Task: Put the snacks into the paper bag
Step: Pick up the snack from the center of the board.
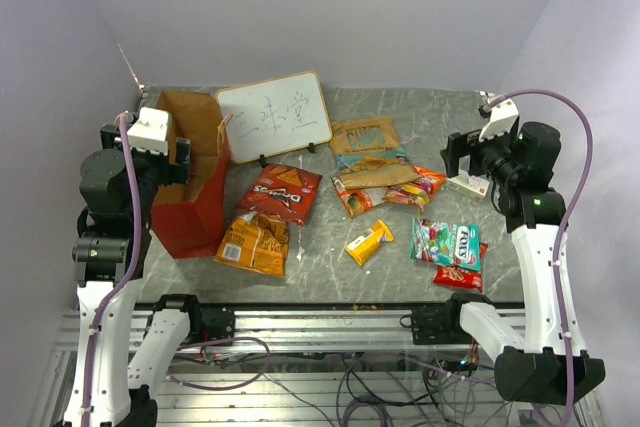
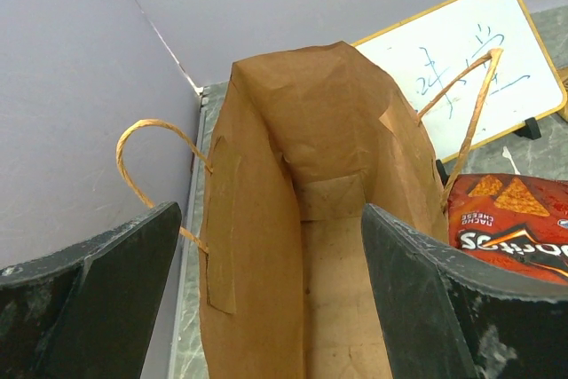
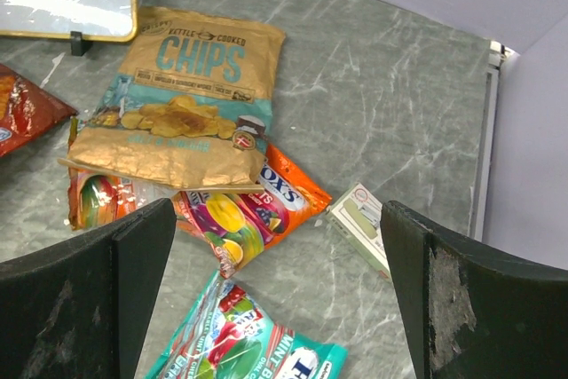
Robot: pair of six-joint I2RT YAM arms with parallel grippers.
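The red paper bag [image 1: 195,177] stands open at the left, its brown inside empty in the left wrist view [image 2: 328,246]. My left gripper [image 1: 165,152] hangs open over its mouth. Snacks lie on the table: the red Doritos bag [image 1: 281,192], an orange chip bag [image 1: 254,241], a brown chips bag [image 1: 367,150], an orange candy pack [image 3: 257,210], a yellow pack [image 1: 368,242], a teal-white candy bag [image 1: 446,242] and a small red pack [image 1: 459,275]. My right gripper [image 1: 462,159] is open and empty above the table's right side.
A white framed board with writing [image 1: 274,116] stands behind the snacks. A small white box [image 3: 366,224] lies on the table below my right gripper. Walls close in on the left, right and back.
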